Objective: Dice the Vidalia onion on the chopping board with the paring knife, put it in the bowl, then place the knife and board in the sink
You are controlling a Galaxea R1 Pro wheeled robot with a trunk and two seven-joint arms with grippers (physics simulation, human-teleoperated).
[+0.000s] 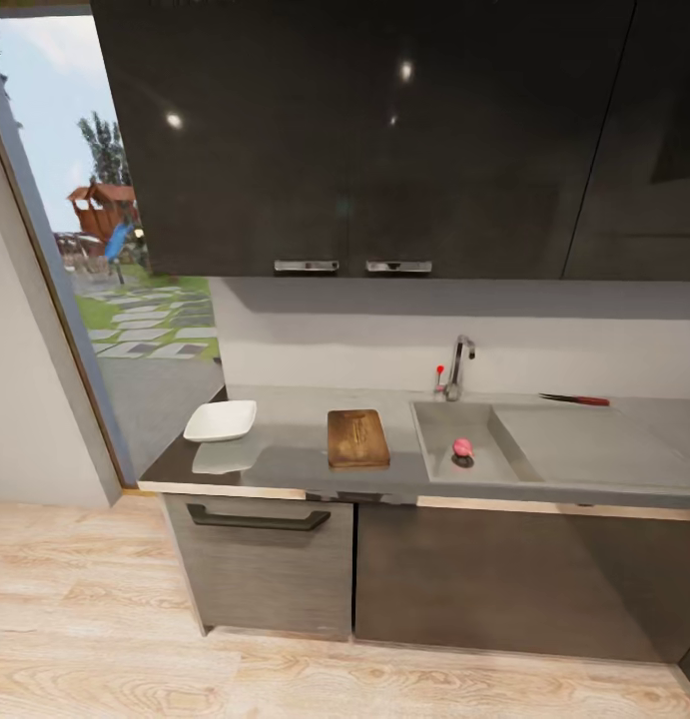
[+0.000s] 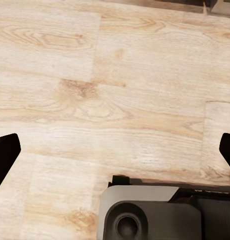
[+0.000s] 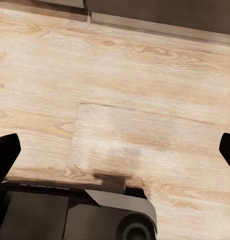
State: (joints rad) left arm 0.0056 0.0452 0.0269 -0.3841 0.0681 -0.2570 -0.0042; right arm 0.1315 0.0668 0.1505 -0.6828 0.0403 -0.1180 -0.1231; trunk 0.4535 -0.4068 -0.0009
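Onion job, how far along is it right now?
Nothing looks done yet. The onion sits whole in the sink, the chopping board is bare, the bowl looks empty, and the knife lies on the countertop behind the drainboard. Nothing is in hand: both wrist views show fingers spread over wooden floor. Every step remains.

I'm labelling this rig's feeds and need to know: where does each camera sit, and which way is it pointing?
Head view: on the robot's head, looking forward and down at the countertop, sink and chopping board; no arms visible.
Left wrist view: on the left arm, facing the wooden floor; left gripper fingertips at the edges.
Right wrist view: likewise, right gripper.
Both wrist views share the floor.
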